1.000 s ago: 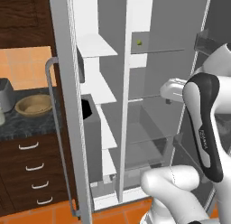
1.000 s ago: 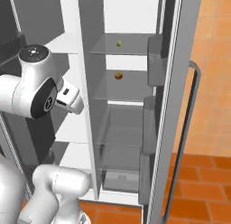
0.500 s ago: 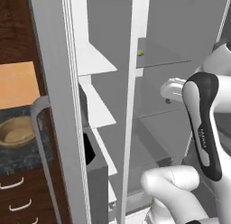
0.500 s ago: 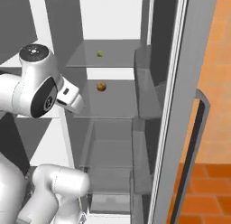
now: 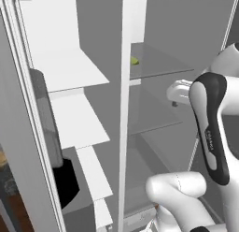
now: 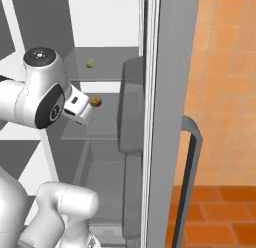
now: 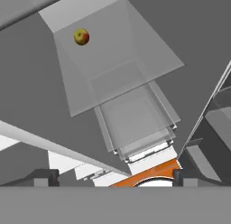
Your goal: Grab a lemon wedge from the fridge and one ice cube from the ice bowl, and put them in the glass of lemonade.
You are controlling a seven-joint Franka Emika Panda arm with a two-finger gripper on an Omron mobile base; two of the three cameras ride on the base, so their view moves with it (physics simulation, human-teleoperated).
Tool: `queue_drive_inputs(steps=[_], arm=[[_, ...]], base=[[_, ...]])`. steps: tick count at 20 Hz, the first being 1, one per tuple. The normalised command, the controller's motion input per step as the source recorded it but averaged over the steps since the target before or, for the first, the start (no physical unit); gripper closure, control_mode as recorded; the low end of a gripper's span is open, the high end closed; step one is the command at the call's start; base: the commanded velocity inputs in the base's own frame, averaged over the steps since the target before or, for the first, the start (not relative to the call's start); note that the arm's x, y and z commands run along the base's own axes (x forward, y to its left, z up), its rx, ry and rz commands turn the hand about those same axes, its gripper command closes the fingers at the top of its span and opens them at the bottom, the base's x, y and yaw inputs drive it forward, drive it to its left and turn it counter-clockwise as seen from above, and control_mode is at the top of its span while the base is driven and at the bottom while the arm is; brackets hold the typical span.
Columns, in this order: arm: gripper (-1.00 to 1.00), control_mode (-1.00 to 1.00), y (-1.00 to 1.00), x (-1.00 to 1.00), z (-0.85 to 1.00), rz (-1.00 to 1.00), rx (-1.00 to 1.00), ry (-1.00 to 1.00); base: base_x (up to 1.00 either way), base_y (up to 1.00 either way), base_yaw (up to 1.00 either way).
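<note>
The base is rolling closer to the open fridge (image 5: 93, 133), whose shelves are now filling both base views while the counter with the ice bowl is slipping out of sight on the left. The hand (image 7: 115, 177), its tips spread wide and holding nothing, is hanging in front of the compartment. Beyond it an apple (image 6: 96, 101) is sitting on the middle shelf, and the lemon wedge (image 6: 90, 64) is waiting farther forward on the shelf above, likely within reach soon.

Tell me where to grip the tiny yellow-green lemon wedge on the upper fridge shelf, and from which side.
Probably pinch the tiny yellow-green lemon wedge across its narrow width, coming level from the fridge's open front; it lies low on the glass shelf, about midway back, and the open gripper is below it.
</note>
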Motion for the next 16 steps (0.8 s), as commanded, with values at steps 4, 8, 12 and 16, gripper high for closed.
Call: queue_drive_inputs(steps=[4,8,12,16], arm=[[-1.00,1.00,0.00,0.00,0.00,0.00,0.00,0.00],[-1.00,-1.00,0.00,0.00,0.00,0.00,0.00,0.00],[-1.00,-1.00,0.00,0.00,0.03,0.01,0.01,-0.07],[-1.00,-1.00,0.00,-0.01,0.02,0.12,0.04,-0.30]], base=[[0.49,-0.08,0.00],[0.13,-0.02,0.00],[0.00,0.00,0.00],[0.00,0.00,0.00]])
